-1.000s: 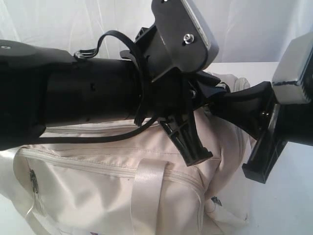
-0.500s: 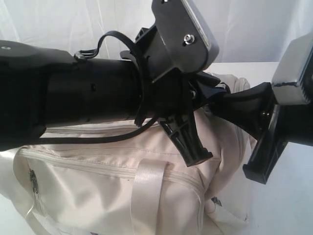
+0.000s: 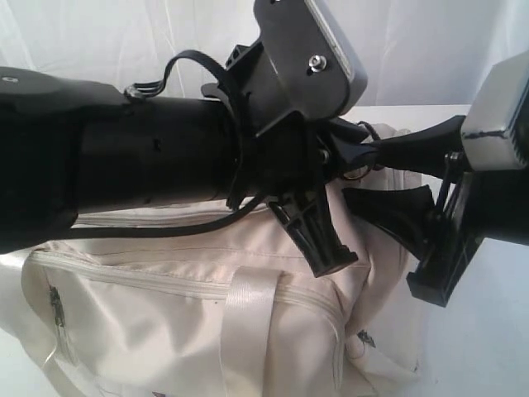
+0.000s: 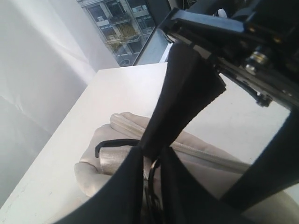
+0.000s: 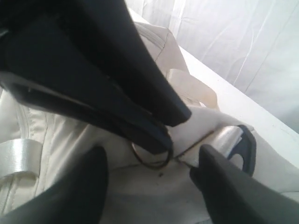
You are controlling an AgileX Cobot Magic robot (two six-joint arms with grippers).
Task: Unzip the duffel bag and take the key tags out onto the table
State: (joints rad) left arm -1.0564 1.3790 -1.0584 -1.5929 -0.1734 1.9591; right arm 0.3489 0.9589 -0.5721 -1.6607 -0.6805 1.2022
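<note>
Opening step – both grippers are at the zipper end, nothing unzipped yet.
The cream duffel bag [image 3: 165,306] lies on the white table [image 3: 488,331], its side zipper [image 3: 165,281] closed and no key tags showing. At its right end, your left gripper [image 5: 175,128] seems to pinch the metal ring [image 5: 152,166]. Your right gripper [image 3: 359,172] straddles it, fingers spread. Next, likely: brace the fabric with the right, then draw the ring along the zipper line.

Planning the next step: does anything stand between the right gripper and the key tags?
Yes. No key tags show; the fabric of the duffel bag, its visible zipper shut, lies before the open right gripper.
</note>
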